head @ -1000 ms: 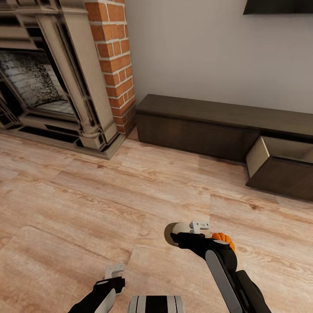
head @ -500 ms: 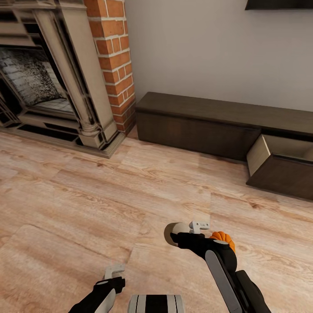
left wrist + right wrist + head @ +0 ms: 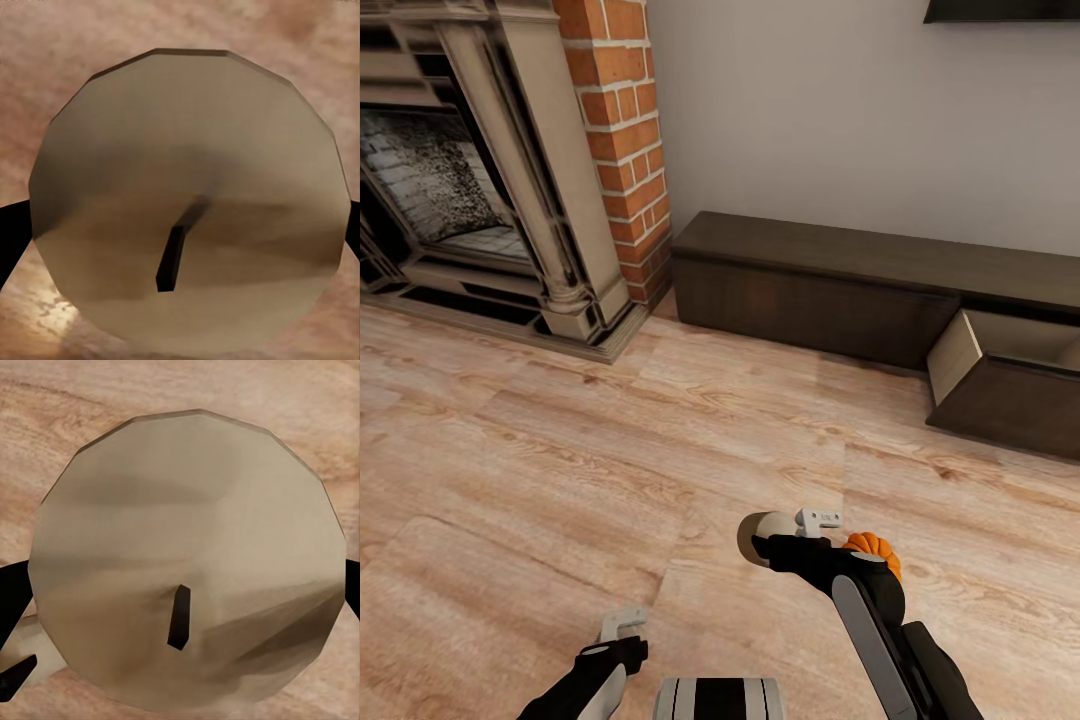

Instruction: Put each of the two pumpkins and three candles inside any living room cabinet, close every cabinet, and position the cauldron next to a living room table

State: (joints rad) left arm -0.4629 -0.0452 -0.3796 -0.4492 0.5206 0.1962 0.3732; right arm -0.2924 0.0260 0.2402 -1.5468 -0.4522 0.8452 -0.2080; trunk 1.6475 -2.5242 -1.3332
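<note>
The right hand [image 3: 815,522] is pressed onto a stubby beige candle, the right candle [image 3: 187,555]. In its wrist view the wick faces the camera and a dark finger sits against each side of the round body. The left hand [image 3: 622,628] pinches the left candle [image 3: 191,202] in the same way, wick toward its camera. Over the last second almost nothing has changed. The head view first shifted a touch, so the fireplace [image 3: 510,200] and cabinet [image 3: 810,290] slid slightly in the picture, and it has since settled. Neither arm has altered its pose and neither candle has slipped. That reads as the base coming to rest rather than anything being handled. An orange pumpkin [image 3: 875,552] shows just behind the right hand, against its wrist; I cannot tell whether it rests on the floor [image 3: 660,440] or is carried. The cabinet's open drawer [image 3: 1010,385], pale inside, lies ahead of the right hand and off to its right, well apart from it. Judging from this, two candles are in hand but not yet stowed, and the robot probably must close in on that drawer before either hand can reach it.
</note>
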